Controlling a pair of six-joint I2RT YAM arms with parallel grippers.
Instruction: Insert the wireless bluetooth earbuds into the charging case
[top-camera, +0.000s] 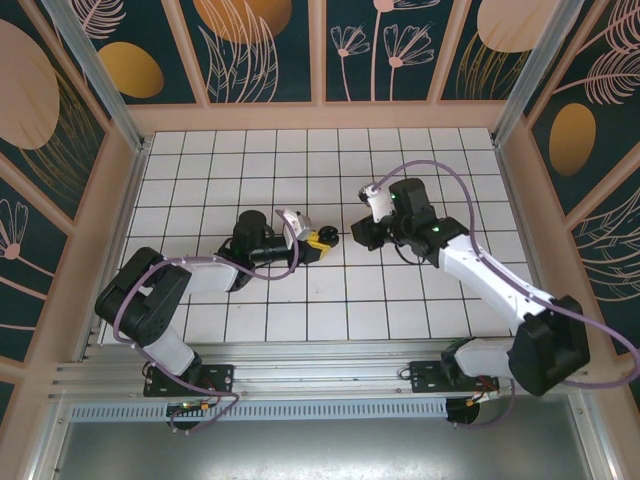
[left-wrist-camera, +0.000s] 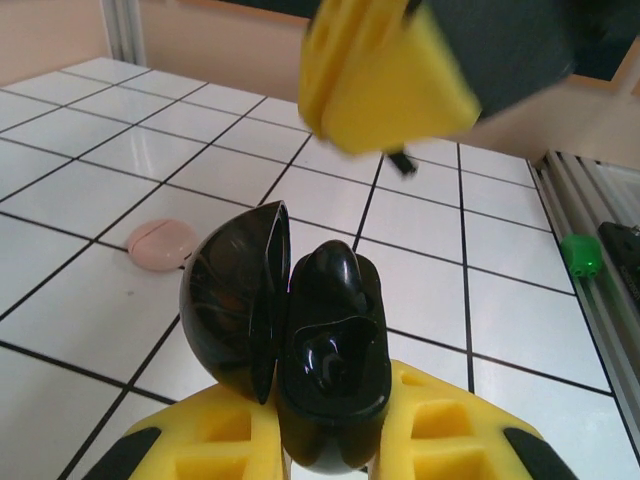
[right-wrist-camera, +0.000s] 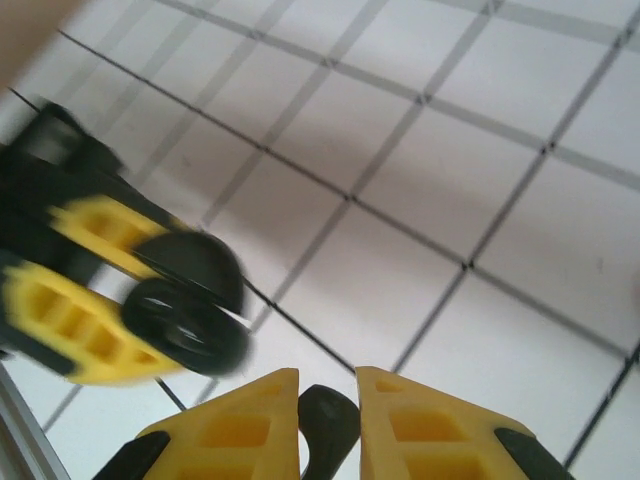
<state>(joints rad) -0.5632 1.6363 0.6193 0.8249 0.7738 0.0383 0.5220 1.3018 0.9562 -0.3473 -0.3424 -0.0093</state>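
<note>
Top view, left side: left arm stretched over the white tiled counter (top-camera: 200, 150) toward the middle, left tool (top-camera: 316, 241) clamped on a small black charging case (top-camera: 329, 237). Just right of the case: right tool (top-camera: 358, 236), nose pointed at it, arm trailing back to the base at lower right.

Left wrist camera: left tool (left-wrist-camera: 335, 445) again, yellow fingers (left-wrist-camera: 215, 435) pressed against both sides of the black charging case (left-wrist-camera: 335, 370). Held clear of the tiles, lid (left-wrist-camera: 235, 300) swung back to the left. At the far end of the case body, a glossy black bulge; seated bud or plain moulding, cannot tell. Further left, well apart from the held case: a pale pink closed case (left-wrist-camera: 160, 243), lying flat on a tile. Above the black case, blurred: one yellow finger (left-wrist-camera: 385, 75) of the right tool, a small black tip (left-wrist-camera: 402, 160) poking out beneath it.

Right wrist camera: right tool (right-wrist-camera: 328, 395) drawn narrow around a black earbud (right-wrist-camera: 328, 425), pinched between its two yellow fingers (right-wrist-camera: 230, 430). Beyond and to the left, blurred: the left tool's yellow fingers (right-wrist-camera: 75, 325) and the black case (right-wrist-camera: 185, 300), near the bud but apart from it.
</note>
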